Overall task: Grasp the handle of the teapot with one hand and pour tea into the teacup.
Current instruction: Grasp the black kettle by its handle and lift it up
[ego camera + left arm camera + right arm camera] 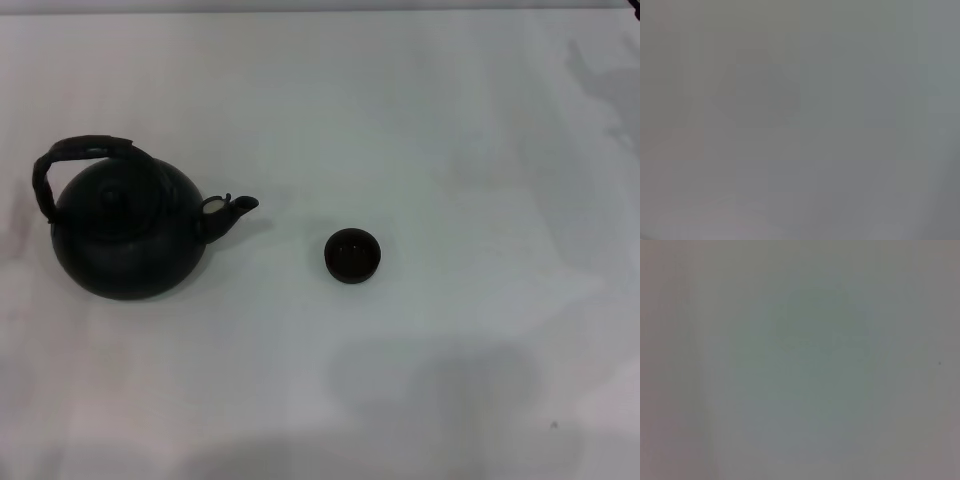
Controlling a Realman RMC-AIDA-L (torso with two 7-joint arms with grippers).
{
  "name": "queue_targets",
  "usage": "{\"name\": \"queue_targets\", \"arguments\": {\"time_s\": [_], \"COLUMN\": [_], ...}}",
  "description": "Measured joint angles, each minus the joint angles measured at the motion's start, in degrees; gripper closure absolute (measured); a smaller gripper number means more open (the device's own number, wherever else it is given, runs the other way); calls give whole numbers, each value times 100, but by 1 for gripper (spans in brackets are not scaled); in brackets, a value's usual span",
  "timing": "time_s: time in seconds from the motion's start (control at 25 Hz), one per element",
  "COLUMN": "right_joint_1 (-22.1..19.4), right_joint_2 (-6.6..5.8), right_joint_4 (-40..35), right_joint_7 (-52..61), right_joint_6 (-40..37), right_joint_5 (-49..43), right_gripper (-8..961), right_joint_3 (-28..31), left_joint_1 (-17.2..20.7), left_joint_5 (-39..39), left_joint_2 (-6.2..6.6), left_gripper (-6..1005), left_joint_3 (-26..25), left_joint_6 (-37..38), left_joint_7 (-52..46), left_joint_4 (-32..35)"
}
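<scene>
In the head view a large round matte black teapot [125,235] stands upright on the left of the white table [420,120], its short spout [238,207] pointing right. Its rough dark arched handle [75,155] rises over the knobbed lid. The tiny dark teacup [352,255] sits to the right of the spout, a short gap away, near the middle of the table. Only a tiny dark tip of a gripper shows, at the head view's top right corner. Both wrist views show only a plain grey surface.
Soft shadows fall on the table at the far right and along the near edge. Nothing else stands on the white tabletop.
</scene>
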Motion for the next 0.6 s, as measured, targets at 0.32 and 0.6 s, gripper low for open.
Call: {"name": "queue_targets", "arguments": {"time_s": [0.32, 0.6], "right_joint_1": [186, 236], "right_joint_2": [-57, -59], "right_joint_4": [-82, -206], "right_joint_7": [-12, -16], "right_joint_6": [-545, -840], "right_joint_5": [-3, -3], "right_gripper": [95, 95], "right_joint_3": [603, 823], "left_joint_1": [659, 792], "left_joint_5": [681, 1727], "left_joint_2": [-11, 11], "left_gripper": [253, 253], "left_joint_3": [0, -1], "left_joint_6": [537, 654], "left_joint_7": [8, 249], "left_joint_4": [21, -65]}}
